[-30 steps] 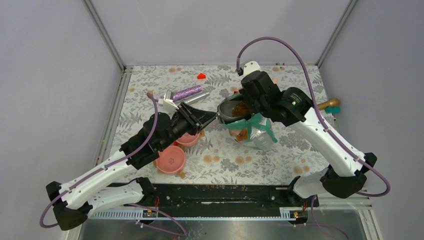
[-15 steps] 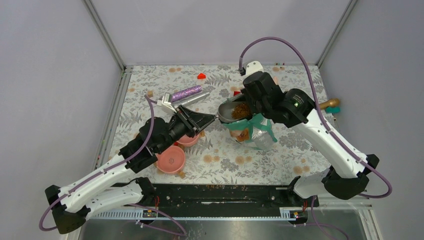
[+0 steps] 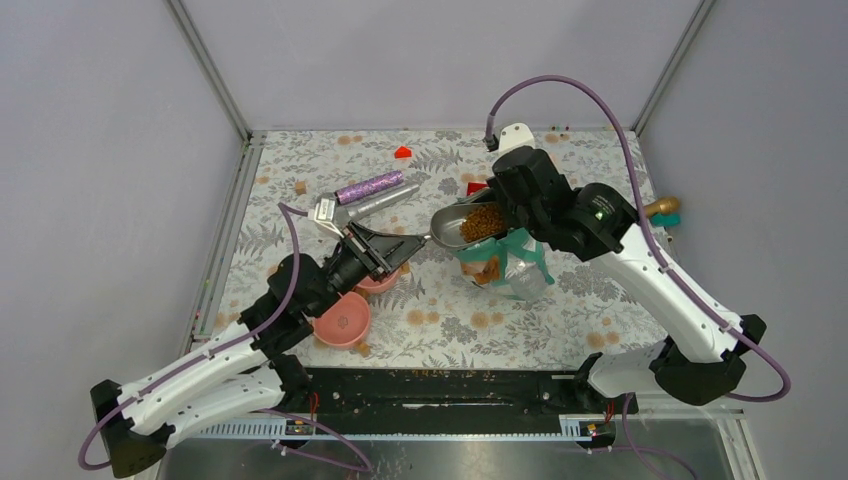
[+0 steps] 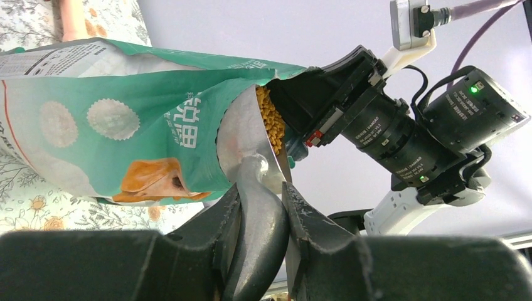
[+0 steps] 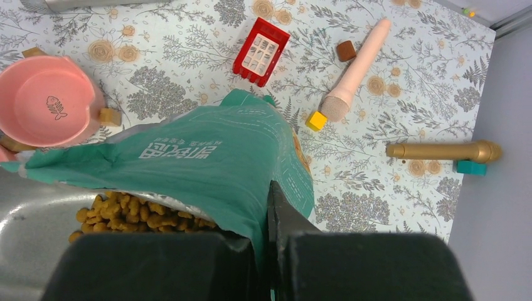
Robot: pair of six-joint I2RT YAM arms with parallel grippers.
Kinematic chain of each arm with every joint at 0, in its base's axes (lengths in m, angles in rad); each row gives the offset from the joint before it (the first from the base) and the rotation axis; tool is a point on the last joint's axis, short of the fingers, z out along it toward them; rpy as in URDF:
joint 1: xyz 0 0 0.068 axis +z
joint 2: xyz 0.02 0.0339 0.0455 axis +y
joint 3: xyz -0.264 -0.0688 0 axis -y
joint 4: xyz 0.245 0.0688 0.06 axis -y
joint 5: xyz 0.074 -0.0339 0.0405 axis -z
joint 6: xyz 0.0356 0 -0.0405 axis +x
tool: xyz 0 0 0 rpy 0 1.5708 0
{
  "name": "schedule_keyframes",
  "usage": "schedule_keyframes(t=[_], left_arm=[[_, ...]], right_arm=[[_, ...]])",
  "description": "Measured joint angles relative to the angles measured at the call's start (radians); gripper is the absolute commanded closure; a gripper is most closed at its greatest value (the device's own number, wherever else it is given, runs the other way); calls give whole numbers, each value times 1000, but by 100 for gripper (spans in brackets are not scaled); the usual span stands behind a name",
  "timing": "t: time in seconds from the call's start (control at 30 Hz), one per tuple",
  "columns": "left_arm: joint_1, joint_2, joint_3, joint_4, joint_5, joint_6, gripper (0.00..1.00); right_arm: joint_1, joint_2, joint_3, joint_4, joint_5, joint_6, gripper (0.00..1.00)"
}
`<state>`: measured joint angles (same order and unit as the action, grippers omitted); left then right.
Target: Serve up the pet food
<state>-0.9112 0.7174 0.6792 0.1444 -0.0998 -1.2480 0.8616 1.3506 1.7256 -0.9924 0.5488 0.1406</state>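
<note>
1. Brown pet food (image 3: 484,220) is lying in a heap at the open mouth of the teal-green pouch (image 3: 503,265), resting on the bowl of a metal scoop (image 3: 452,226) that is pushed into that mouth.
2. Reaching in from the pouch's left, the left pincer (image 4: 260,188) is squeezing the scoop's handle between fingers that are almost closed.
3. From above, the right pincer (image 3: 508,212) is pinching the pouch's upper rim, closed tight on the fabric, and is tilting the mouth toward the scoop.
4. Left of the pouch, a pink bowl (image 3: 342,318) is sitting on the flowered surface (image 3: 560,320), with a second one partly hidden under the left arm.
5. Beyond the pouch, a red block (image 5: 261,51), a yellow cube (image 5: 317,120), a pink cylinder (image 5: 354,72) and a gold cylinder (image 5: 445,150) are lying loose and apart from one another.
</note>
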Motion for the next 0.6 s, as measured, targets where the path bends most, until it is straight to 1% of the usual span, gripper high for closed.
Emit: schedule_keyframes(t=[0.23,0.47,0.6], left_arm=[[1,0,-76,137,21,30,100],[1,-8,-192,320,32,36,100],[1,-10,-245,418,39,33,100]], right_arm=[[-1,-25,-24,17,10,6,100],[0,-72,-92,91,12,18,100],[0,-80,-97,99,18,24,100]])
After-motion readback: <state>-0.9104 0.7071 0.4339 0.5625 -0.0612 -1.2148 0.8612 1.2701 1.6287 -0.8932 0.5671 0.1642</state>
